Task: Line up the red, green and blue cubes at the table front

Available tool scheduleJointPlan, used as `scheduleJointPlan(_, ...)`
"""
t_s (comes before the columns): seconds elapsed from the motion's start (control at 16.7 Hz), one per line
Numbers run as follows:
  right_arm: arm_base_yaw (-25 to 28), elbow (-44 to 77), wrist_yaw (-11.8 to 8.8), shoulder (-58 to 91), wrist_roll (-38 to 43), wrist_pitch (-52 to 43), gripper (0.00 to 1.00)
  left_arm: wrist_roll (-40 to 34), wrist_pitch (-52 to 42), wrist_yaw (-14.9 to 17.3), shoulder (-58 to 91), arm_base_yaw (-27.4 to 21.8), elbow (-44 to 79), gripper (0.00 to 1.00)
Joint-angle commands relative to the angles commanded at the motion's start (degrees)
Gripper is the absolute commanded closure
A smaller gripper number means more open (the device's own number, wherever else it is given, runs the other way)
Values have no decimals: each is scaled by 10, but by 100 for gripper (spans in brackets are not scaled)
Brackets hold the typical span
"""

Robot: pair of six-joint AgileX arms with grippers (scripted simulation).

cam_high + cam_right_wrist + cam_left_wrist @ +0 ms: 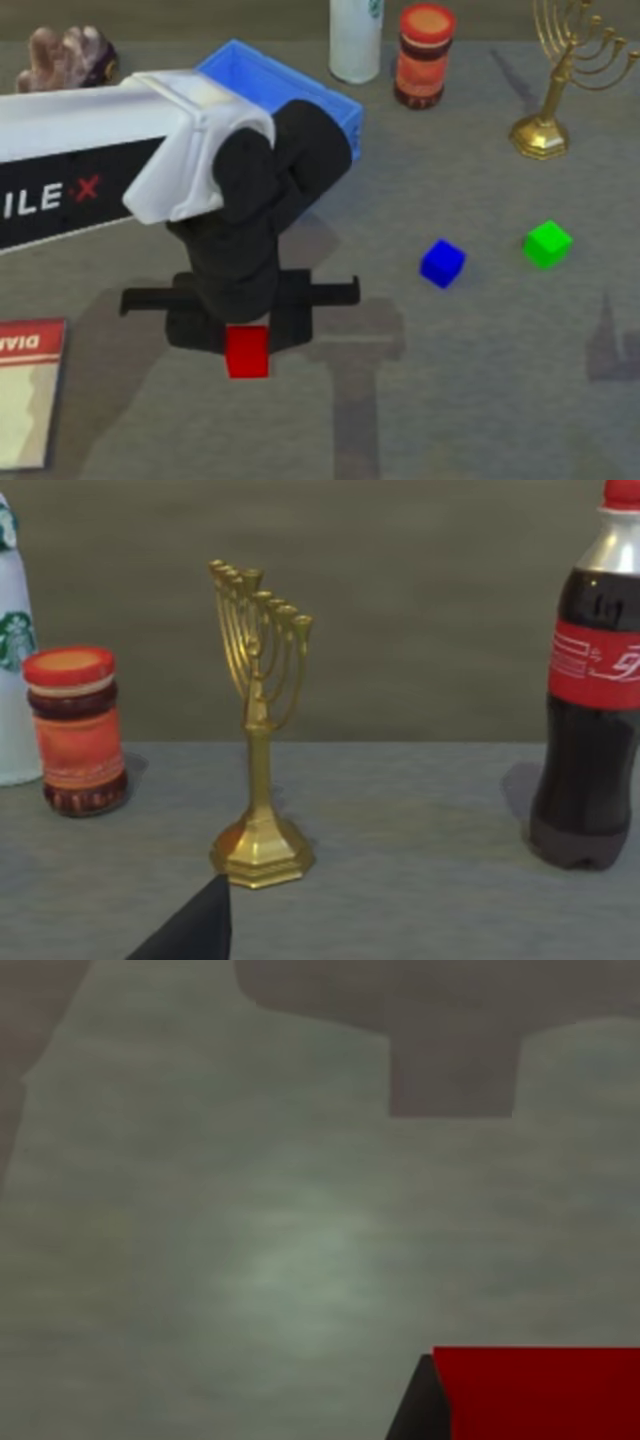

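A: Left gripper [246, 335]?
B: Sitting at the table's [480, 400] seven o'clock, clamping the red cube [247, 351].
A: Other cubes?
B: Blue cube [442, 263] lying toward three o'clock; green cube [548, 243] just beyond, apart.
A: Right gripper?
B: Only a dark tip [190, 928] showing, facing the menorah [258, 730]; grip state, cannot tell.

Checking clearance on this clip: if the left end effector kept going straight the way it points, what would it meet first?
It points down at the table. The left end effector has the red cube at its tip, so the bare table directly below comes first; height above it is unclear.
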Motion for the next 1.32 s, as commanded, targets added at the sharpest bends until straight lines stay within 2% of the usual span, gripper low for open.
scheduleJointPlan(0.42, 0, 0, 0, 0, 0, 0, 0, -1, 138, 0, 46, -2, -89, 100)
scheduleJointPlan(0.72, 0, 0, 0, 0, 0, 0, 0, -2, 147, 0, 50, -2, -96, 100)
scheduleJointPlan(1.32, 0, 0, 0, 0, 0, 0, 0, -2, 147, 0, 50, -2, -96, 25)
